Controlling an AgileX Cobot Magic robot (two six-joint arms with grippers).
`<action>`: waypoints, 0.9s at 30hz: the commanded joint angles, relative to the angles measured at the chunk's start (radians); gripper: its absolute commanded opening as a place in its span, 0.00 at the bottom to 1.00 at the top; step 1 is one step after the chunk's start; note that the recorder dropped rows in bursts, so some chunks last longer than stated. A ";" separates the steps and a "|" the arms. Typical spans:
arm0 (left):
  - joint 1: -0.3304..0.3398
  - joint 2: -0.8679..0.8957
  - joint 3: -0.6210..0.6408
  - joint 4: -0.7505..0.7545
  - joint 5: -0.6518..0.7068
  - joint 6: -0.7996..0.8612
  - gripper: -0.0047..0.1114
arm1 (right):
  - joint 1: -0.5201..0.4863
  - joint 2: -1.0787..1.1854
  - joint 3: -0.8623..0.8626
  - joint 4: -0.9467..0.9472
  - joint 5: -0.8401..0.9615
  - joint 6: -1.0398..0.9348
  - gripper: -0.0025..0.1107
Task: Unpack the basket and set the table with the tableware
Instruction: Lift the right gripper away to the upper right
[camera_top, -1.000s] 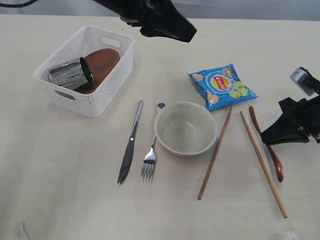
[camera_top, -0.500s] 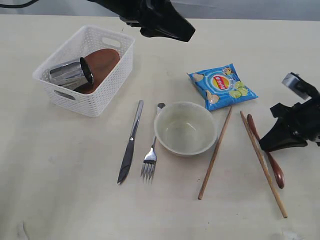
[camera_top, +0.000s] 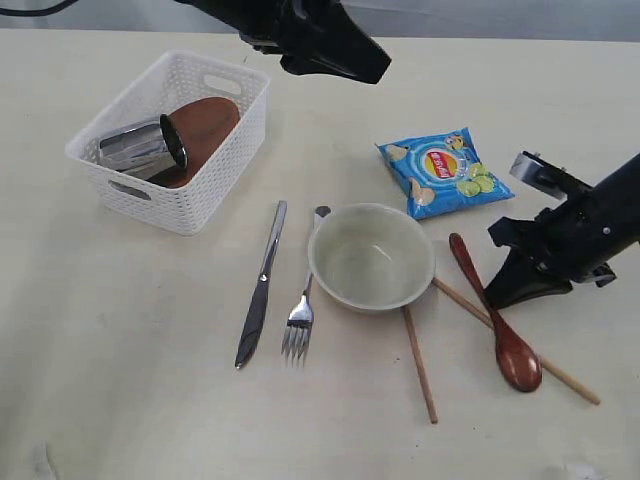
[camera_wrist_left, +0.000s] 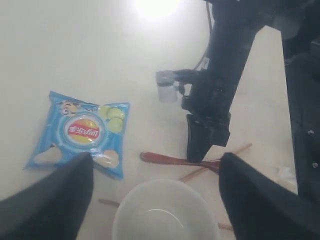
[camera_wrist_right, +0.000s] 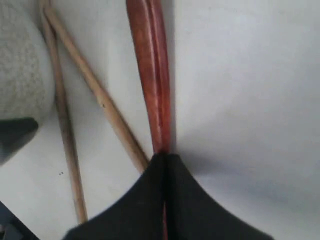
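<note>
by the bowl, spoon (right fingers)

A blue bag of chips lies flat in the upper right part of the exterior view, turned a little askew. In its middle is a red and yellow logo, with pictures of chips and green slices around it.
</note>
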 joint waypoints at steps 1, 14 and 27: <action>0.002 -0.003 0.006 -0.007 0.008 -0.008 0.61 | 0.000 -0.006 -0.025 0.052 -0.008 0.004 0.02; 0.002 -0.003 0.006 -0.007 0.008 -0.006 0.61 | 0.000 -0.028 -0.049 0.048 0.064 -0.014 0.02; 0.002 -0.003 0.006 0.077 0.008 -0.013 0.61 | 0.427 -0.397 -0.015 -0.765 -0.250 0.767 0.02</action>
